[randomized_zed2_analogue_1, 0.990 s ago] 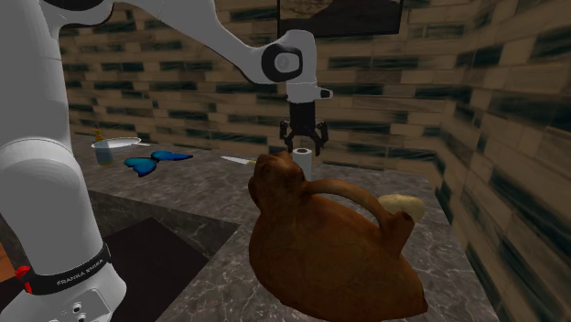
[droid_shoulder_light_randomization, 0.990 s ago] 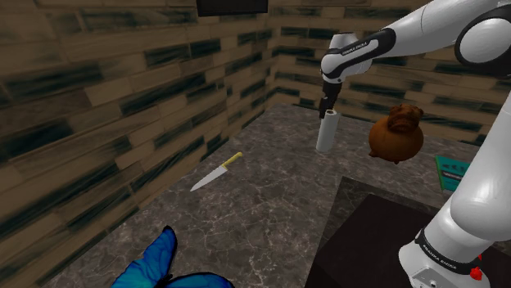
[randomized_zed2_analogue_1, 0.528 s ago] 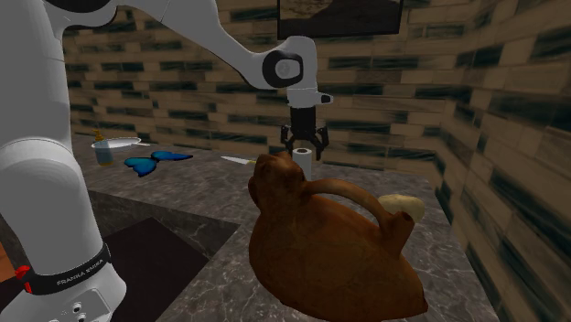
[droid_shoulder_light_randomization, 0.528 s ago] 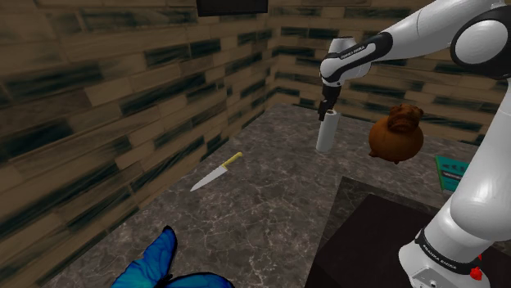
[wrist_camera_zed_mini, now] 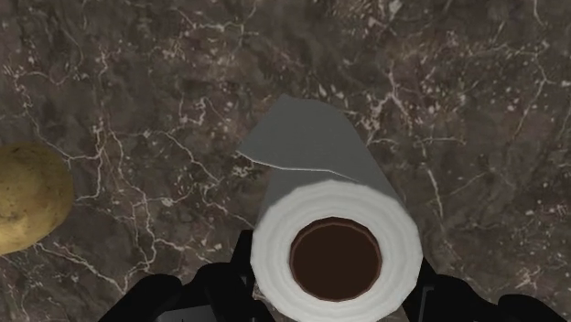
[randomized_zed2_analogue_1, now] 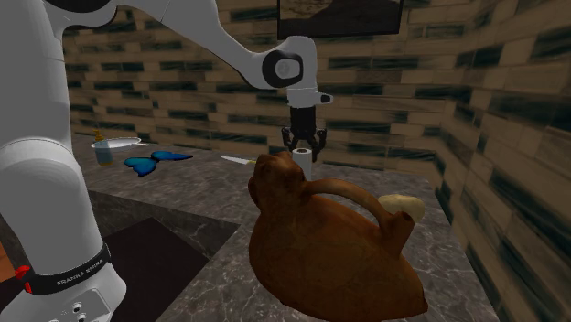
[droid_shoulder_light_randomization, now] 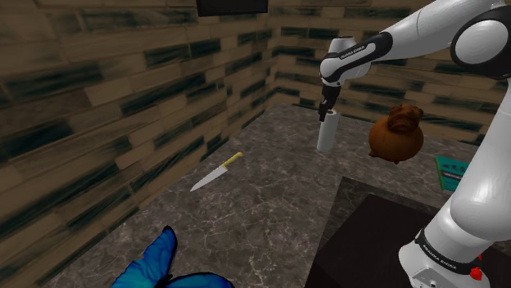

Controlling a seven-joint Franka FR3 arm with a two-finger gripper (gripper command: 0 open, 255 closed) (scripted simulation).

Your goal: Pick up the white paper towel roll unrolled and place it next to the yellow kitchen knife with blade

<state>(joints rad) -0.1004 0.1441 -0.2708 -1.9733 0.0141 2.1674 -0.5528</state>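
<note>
Gripper [randomized_zed2_analogue_1: 302, 146] pinched top of paper towel roll [wrist_camera_zed_mini: 316, 151] btw. both fingers. Roll stood upright, directly under it. Knife [droid_shoulder_light_randomization: 217, 173] lay well apart.

Roll [droid_shoulder_light_randomization: 327, 135] upright on counter [droid_shoulder_light_randomization: 270, 204] between knife [droid_shoulder_light_randomization: 214, 174], at shoulder view's left, and jug [droid_shoulder_light_randomization: 396, 135].

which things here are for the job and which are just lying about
For the job: roll, knife, gripper.
Lying about: brown jug, potato, blue butterfly.
</note>
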